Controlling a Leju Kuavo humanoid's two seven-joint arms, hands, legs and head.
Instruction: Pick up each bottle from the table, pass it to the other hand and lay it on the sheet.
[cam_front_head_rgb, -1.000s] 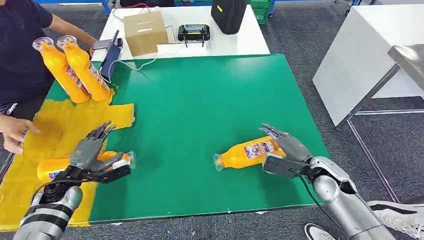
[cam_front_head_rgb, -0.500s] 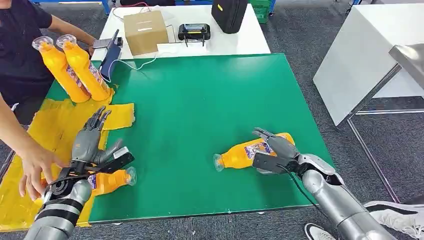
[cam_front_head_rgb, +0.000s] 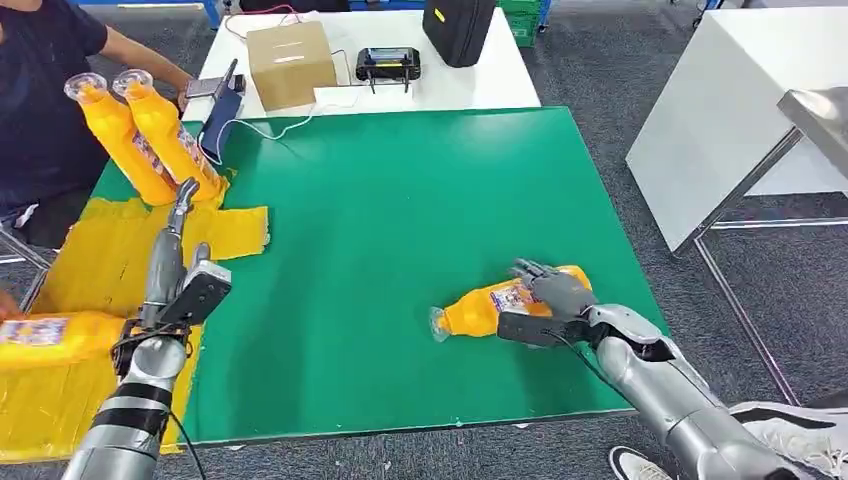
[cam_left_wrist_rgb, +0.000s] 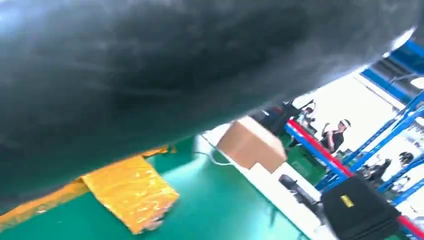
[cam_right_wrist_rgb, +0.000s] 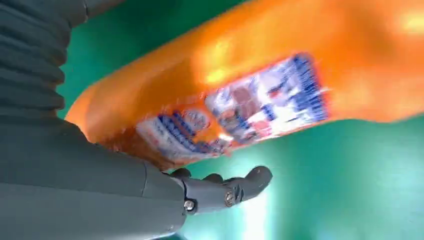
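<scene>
We see orange bottles (cam_front_head_rgb: 505, 303) with white, blue and red labels, a yellow sheet (cam_front_head_rgb: 110, 262) on a green mat (cam_front_head_rgb: 400, 200), a brown box (cam_front_head_rgb: 290, 62), and a black case (cam_front_head_rgb: 457, 28) on a white table (cam_front_head_rgb: 500, 85).

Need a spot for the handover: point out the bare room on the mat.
Bare: green mat centre, between left robot hand and right robot hand at the lying bottle. Crowded: yellow sheet, upright bottles.

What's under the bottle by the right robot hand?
Bare green mat under the bottle; no yellow sheet there. The right robot hand covers the bottle's base end, so the mat beneath that part is hidden.
</scene>
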